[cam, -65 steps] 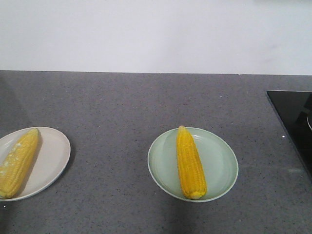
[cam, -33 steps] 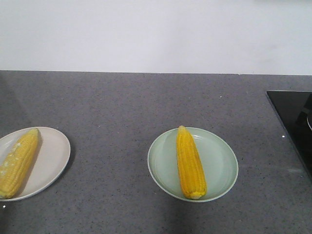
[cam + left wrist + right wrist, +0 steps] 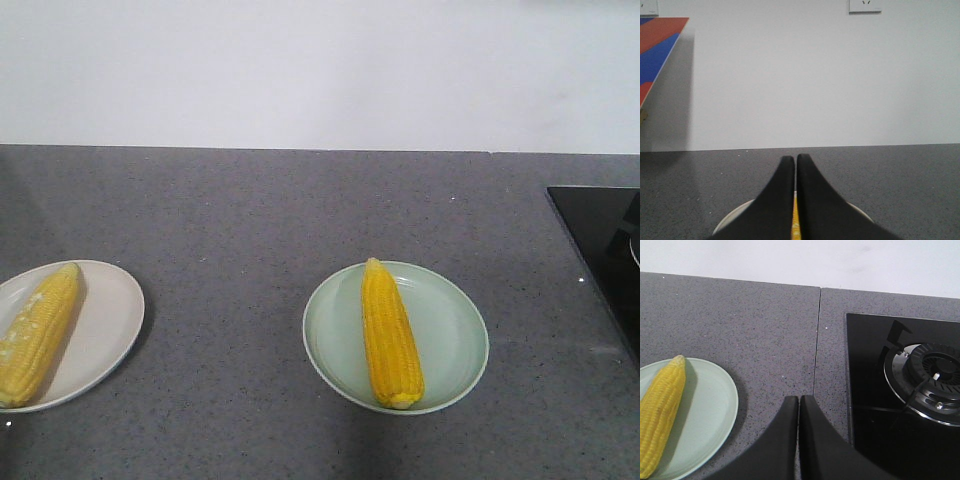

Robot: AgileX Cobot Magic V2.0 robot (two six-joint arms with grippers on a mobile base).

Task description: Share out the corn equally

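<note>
From my station I see the grey speckled countertop point(image 3: 300, 210) filling the front view, running back to a plain white wall point(image 3: 320, 70), with the black glass hob point(image 3: 900, 390) cut into it at the right and a gas burner point(image 3: 930, 377) sitting on that glass. Next in size are the two plates: a pale green plate point(image 3: 450, 335) near the middle of the counter and a white plate point(image 3: 105, 325) well apart from it at the left edge of the front view. Each carries one cob: the corn on the green plate point(image 3: 390, 335) lies lengthwise along the plate's middle with its pointed tip toward the wall, and the corn on the white plate point(image 3: 38, 332) lies tilted, tip also toward the wall, its wide end cut off by the frame. On my left wrist camera the left gripper point(image 3: 795, 165) is clenched, its black fingers pressed together with nothing between them, hanging above the white plate with a sliver of yellow showing under the seam. The right gripper point(image 3: 799, 404) is likewise clenched and empty, over bare counter between the green plate and the hob.
</note>
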